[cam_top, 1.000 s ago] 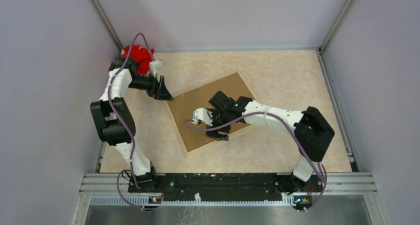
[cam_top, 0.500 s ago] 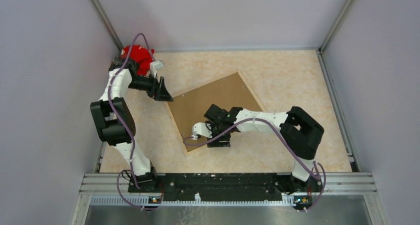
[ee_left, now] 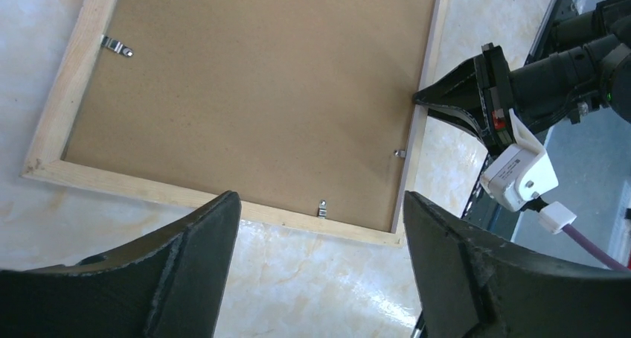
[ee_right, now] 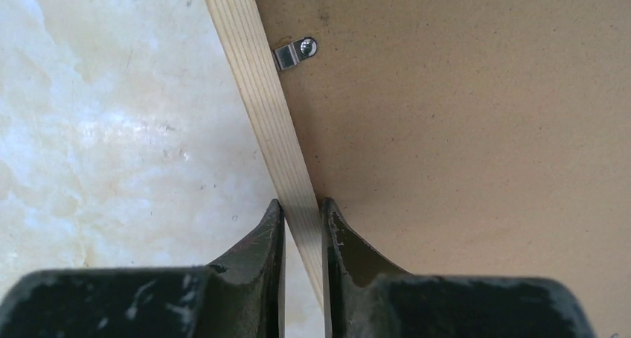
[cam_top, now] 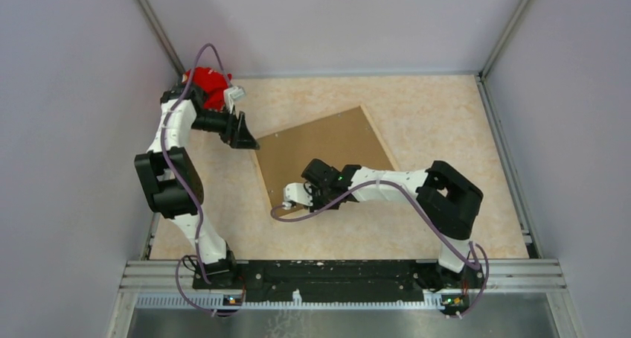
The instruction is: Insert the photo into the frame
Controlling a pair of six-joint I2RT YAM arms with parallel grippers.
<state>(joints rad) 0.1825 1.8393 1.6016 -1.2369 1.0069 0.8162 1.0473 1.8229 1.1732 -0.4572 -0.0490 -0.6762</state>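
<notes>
The frame [cam_top: 380,138] lies face down on the table, its pale wood back up, with a brown backing board [cam_top: 324,148] inside its rim. The photo is hidden. My right gripper [cam_top: 286,201] is at the frame's near side; in the right wrist view the gripper [ee_right: 302,204] is shut on the wooden rim [ee_right: 253,92], one finger on each side. The left wrist view shows its black fingers [ee_left: 454,100] at that same edge. My left gripper [cam_top: 244,134] hovers open above the frame's far-left corner, holding nothing [ee_left: 321,198].
A red object [cam_top: 207,81] sits in the back-left corner behind the left arm. Small metal clips [ee_right: 295,53] [ee_left: 322,206] line the inside of the rim [ee_left: 149,189]. Grey walls enclose the marbled tabletop [cam_top: 439,107] on three sides.
My right arm came down at the frame's near edge and shut its jaws on the rim. The frame has turned slightly. The left jaws opened a little wider.
</notes>
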